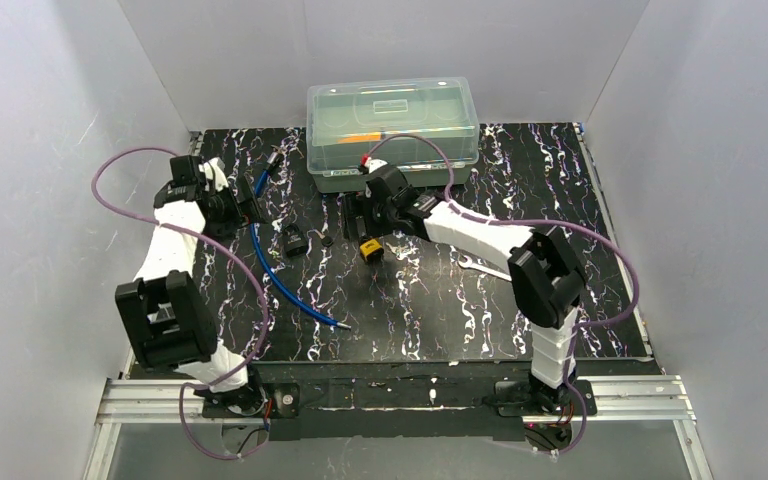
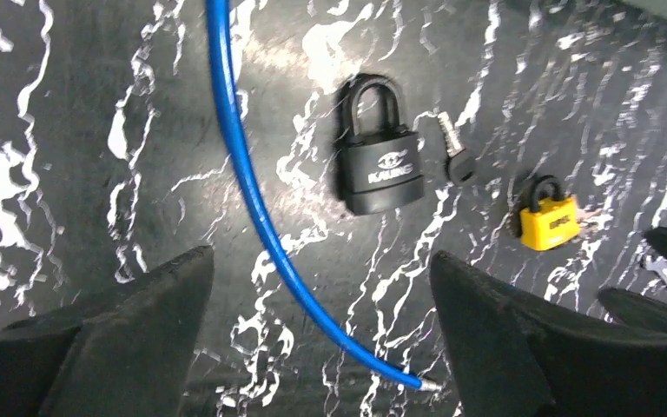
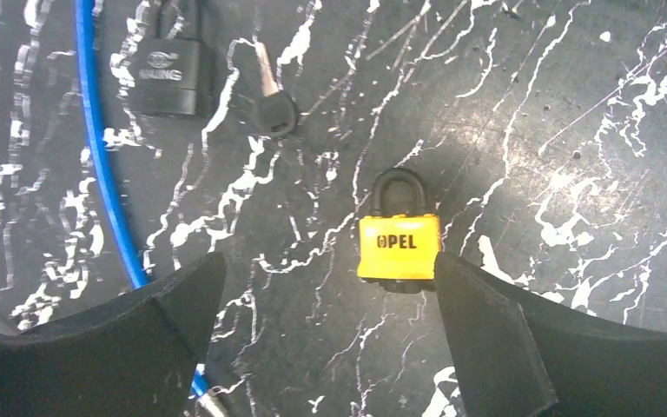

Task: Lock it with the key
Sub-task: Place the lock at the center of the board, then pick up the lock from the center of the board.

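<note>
left wrist view: the left pincer [image 2: 321, 347] has its fingers spread wide with nothing gripped. only the blue cable [image 2: 241, 174] runs across the table beneath the gap. the key [image 2: 456, 155] lies flat ahead of the pincer and a little to its right. it sits just beside the black padlock [image 2: 380, 156] without touching it, and the yellow padlock [image 2: 549, 217] is further right.

right wrist view: the right pincer [image 3: 326, 347] gapes too and holds nothing. the yellow padlock rests on the table between its fingers, close against the right one. the key is ahead and off to the left, with its blade pointing away.

it looks light, thin and stiff, and lying flat on that glossy top i'd expect it to skate if nudged. the dark rounded head seems the thicker part to pinch by its edges, which would leave the blade free for the lock.

from above: the right pincer hangs well above the table by the yellow padlock, and the key lies between the two pincers, nearer the right.
</note>
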Action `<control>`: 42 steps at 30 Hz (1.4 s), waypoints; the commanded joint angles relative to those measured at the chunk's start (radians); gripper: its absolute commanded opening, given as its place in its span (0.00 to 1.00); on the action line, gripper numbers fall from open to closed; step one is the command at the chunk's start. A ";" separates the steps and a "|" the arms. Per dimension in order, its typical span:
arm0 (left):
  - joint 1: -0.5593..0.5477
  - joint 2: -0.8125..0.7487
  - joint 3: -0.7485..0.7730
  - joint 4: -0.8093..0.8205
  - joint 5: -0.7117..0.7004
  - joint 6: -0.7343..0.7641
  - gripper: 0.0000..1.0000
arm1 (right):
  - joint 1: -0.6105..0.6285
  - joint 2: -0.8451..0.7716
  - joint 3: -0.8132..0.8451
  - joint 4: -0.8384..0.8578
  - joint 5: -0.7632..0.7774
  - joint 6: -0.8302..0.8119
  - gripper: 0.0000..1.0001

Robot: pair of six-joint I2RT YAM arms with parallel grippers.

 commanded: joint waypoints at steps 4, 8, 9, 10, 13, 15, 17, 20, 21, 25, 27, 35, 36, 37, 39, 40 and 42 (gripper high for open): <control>-0.017 0.318 0.298 0.030 -0.114 0.134 0.73 | 0.002 -0.252 0.030 -0.029 -0.089 0.084 0.98; -0.048 0.455 0.455 0.018 -0.110 0.251 0.74 | 0.000 -0.306 0.031 -0.031 -0.124 0.141 0.98; -0.054 0.492 0.490 0.011 -0.114 0.266 0.74 | -0.003 -0.311 0.033 -0.035 -0.131 0.155 0.98; -0.060 0.533 0.538 0.001 -0.119 0.281 0.74 | -0.008 -0.315 0.033 -0.037 -0.144 0.169 0.98; -0.065 0.649 0.682 -0.034 -0.133 0.312 0.74 | -0.035 -0.326 0.022 -0.030 -0.193 0.211 0.98; -0.067 0.714 0.754 -0.040 -0.139 0.333 0.74 | -0.049 -0.333 0.020 -0.032 -0.212 0.226 0.98; -0.072 0.769 0.819 -0.045 -0.151 0.346 0.75 | -0.059 -0.334 0.026 -0.038 -0.224 0.233 0.98; -0.076 0.853 0.926 -0.076 -0.144 0.356 0.74 | -0.089 -0.323 0.015 -0.025 -0.276 0.283 0.98; -0.079 0.880 0.957 -0.082 -0.136 0.358 0.75 | -0.107 -0.318 0.000 -0.004 -0.311 0.313 0.98; -0.102 0.941 1.013 -0.083 -0.163 0.388 0.74 | -0.147 -0.322 -0.046 0.032 -0.367 0.366 0.98; -0.111 0.978 1.046 -0.083 -0.175 0.390 0.74 | -0.158 -0.325 -0.045 0.032 -0.379 0.369 0.98; -0.127 1.083 1.207 -0.136 -0.200 0.382 0.54 | -0.186 -0.321 -0.107 0.090 -0.422 0.308 0.98; -0.131 1.086 1.209 -0.139 -0.211 0.386 0.50 | -0.190 -0.321 -0.123 0.103 -0.430 0.298 0.98; -0.136 1.087 1.210 -0.143 -0.228 0.393 0.45 | -0.191 -0.323 -0.140 0.112 -0.434 0.284 0.98; -0.146 1.091 1.210 -0.156 -0.260 0.412 0.39 | -0.192 -0.325 -0.160 0.122 -0.438 0.235 0.98; -0.149 1.093 1.211 -0.162 -0.268 0.420 0.37 | -0.192 -0.327 -0.166 0.124 -0.441 0.211 0.98; -0.150 1.098 1.215 -0.176 -0.277 0.431 0.31 | -0.192 -0.331 -0.177 0.124 -0.453 0.157 0.98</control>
